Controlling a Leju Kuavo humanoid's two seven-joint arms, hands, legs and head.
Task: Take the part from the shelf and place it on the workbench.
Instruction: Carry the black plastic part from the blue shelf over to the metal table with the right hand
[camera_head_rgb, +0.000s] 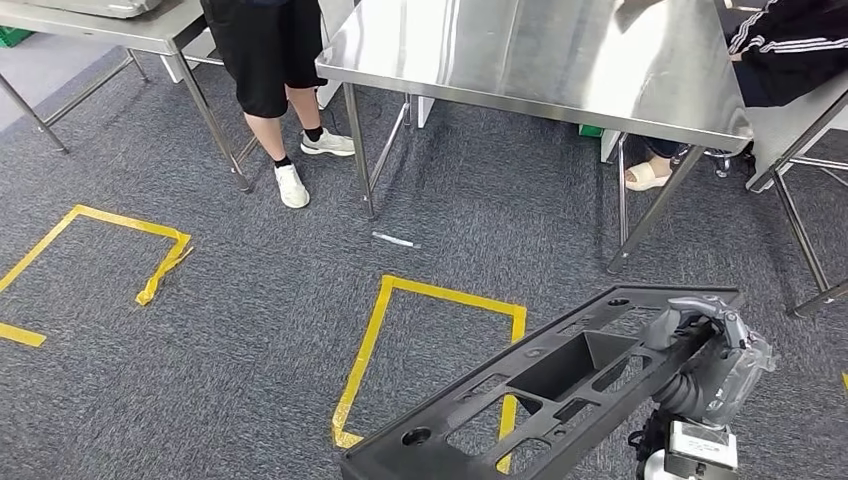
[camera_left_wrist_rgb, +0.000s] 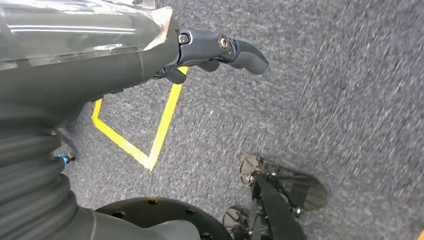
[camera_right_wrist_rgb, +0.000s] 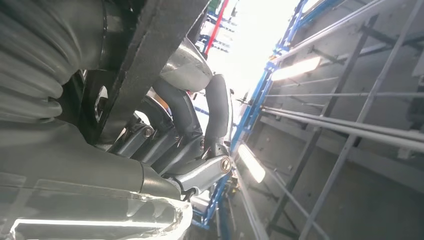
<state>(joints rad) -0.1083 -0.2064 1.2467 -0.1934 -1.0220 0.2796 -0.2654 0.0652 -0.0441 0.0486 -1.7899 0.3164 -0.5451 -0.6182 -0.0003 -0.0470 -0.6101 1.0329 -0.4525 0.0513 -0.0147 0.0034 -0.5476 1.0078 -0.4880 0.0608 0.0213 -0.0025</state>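
The part (camera_head_rgb: 540, 390) is a long black plastic frame with cut-outs and a deep pocket, carried low at the lower right of the head view, above the carpet. My right hand (camera_head_rgb: 715, 355) grips its right end, fingers wrapped over the edge. In the right wrist view the fingers (camera_right_wrist_rgb: 187, 125) curl around the part's dark edge (camera_right_wrist_rgb: 150, 45). My left hand (camera_left_wrist_rgb: 210, 50) hangs over the grey carpet holding nothing, its fingers slightly curled. The steel workbench (camera_head_rgb: 540, 60) stands ahead, at the top middle of the head view.
Yellow tape outlines (camera_head_rgb: 430, 340) mark the grey carpet. A person in black shorts and white shoes (camera_head_rgb: 285, 90) stands between the tables. Another person sits at the right (camera_head_rgb: 790, 50). A second steel table (camera_head_rgb: 100, 25) is at the top left. Table legs (camera_head_rgb: 655, 210) reach the floor.
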